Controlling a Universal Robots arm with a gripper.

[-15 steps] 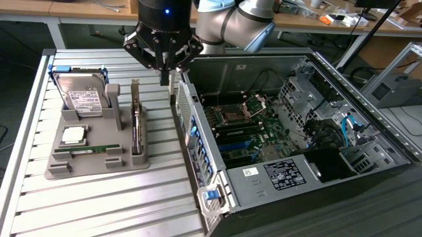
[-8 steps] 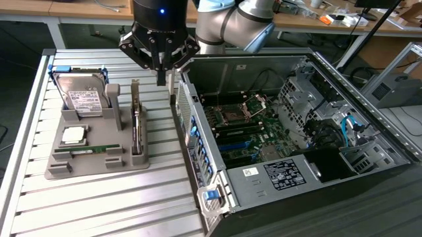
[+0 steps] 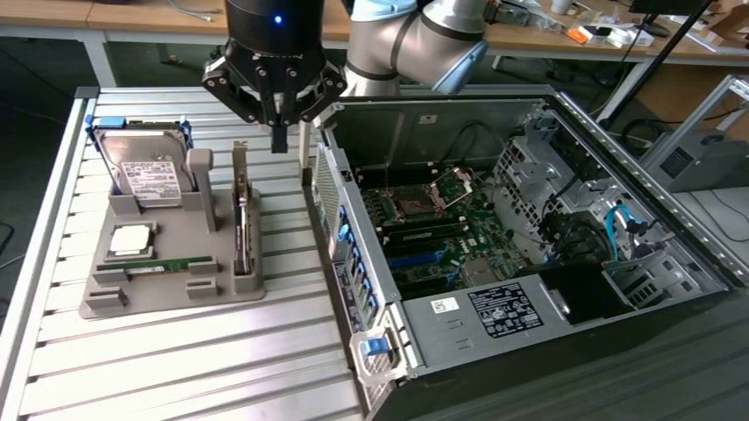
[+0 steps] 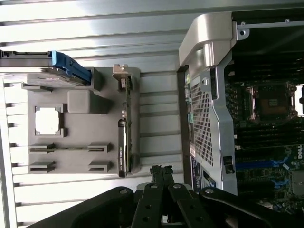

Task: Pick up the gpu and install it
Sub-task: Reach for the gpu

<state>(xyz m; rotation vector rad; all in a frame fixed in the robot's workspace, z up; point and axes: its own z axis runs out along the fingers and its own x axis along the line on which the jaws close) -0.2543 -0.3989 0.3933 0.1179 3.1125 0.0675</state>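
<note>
Looks like a robotics lab: arm (image 3: 436, 39) top centre, open PC case (image 3: 351, 230) on a slatted metal bench (image 3: 175, 368), cluttered desk (image 3: 536, 37) upper right.

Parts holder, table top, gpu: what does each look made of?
Parts holder: uniform matte grey with blocky slots, so likely plastic, perhaps printed.
Table top: silvery ribbed slats with a dull sheen, which looks like aluminium profile.
gpu: a dark circuit board standing on edge in the holder. The silvery bracket at one end looks like bare metal.
</note>
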